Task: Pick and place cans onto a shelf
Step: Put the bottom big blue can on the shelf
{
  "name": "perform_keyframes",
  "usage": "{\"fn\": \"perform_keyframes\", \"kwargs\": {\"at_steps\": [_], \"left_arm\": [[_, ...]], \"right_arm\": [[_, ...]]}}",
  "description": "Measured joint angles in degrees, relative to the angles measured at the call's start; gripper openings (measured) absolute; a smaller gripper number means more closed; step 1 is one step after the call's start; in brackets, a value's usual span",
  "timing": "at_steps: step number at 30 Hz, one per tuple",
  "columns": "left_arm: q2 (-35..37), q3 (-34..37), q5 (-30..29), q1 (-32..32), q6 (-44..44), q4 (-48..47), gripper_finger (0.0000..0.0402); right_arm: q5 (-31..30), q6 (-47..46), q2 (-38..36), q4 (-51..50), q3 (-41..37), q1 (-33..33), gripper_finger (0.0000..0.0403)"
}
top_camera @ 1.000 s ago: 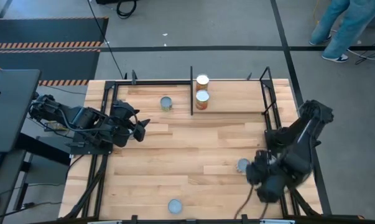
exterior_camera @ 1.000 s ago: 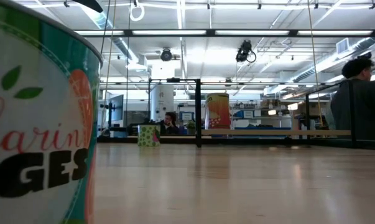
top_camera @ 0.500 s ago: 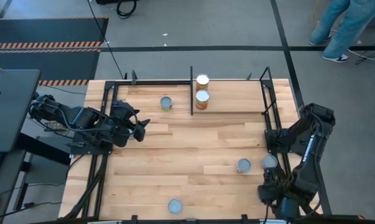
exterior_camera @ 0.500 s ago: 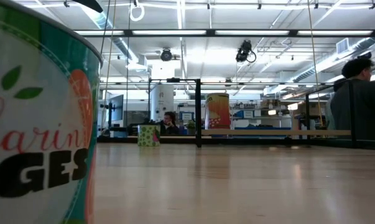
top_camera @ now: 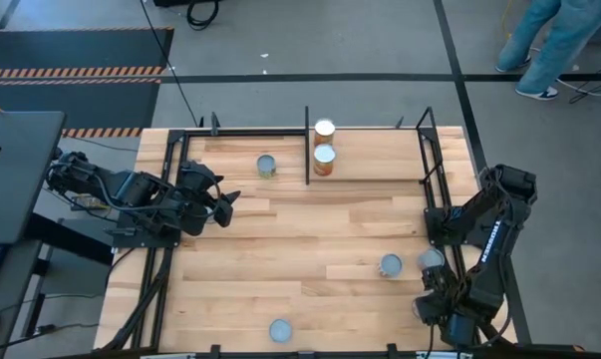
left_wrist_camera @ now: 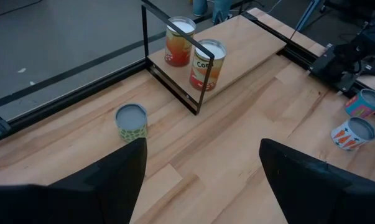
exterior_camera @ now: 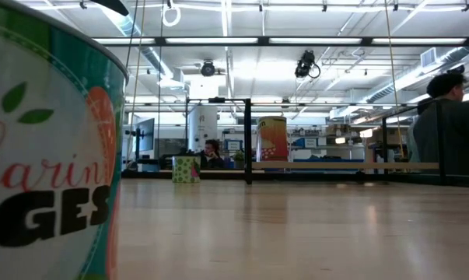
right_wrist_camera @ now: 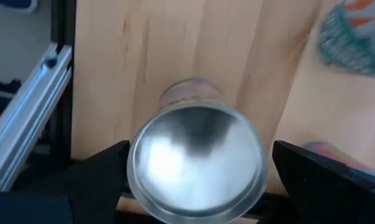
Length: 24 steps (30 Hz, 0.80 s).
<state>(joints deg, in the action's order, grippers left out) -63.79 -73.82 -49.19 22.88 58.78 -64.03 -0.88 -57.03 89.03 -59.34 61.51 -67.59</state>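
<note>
The shelf (top_camera: 380,160), thin black rails over pale wood, stands well beyond the right gripper (right_wrist_camera: 196,214), whose fingers spread wide around a smooth silver-topped can (right_wrist_camera: 196,163), not yet clamped. A skewed squeeze could tip this slick cylinder. The left gripper (left_wrist_camera: 199,168) hangs released.

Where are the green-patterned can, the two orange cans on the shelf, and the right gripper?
Green-patterned can (left_wrist_camera: 131,116), left wrist view, on its lid.
Orange cans (left_wrist_camera: 208,65), left wrist view, nearer one's label.
Shelf (top_camera: 380,155), high view, bare part of the board.
Right gripper (right_wrist_camera: 196,158), right wrist view, between its fingers, over a can.
</note>
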Motion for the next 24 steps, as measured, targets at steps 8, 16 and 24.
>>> {"fn": "perform_keyframes", "kwargs": {"at_steps": [8,16,24], "left_arm": [[0.0,0.0,0.0,0.0,0.0,0.0,0.0318],[0.0,0.0,0.0,0.0,0.0,0.0,0.0318],[0.0,0.0,0.0,0.0,0.0,0.0,0.0318]], "right_arm": [[3.4,-1.5,0.0,4.2,-4.1,0.1,0.0370],[3.1,1.4,-0.8,2.8,-0.8,3.8,0.0311],[-2.2,7.1,-8.9,-8.6,10.5,16.4,0.0312]]}}
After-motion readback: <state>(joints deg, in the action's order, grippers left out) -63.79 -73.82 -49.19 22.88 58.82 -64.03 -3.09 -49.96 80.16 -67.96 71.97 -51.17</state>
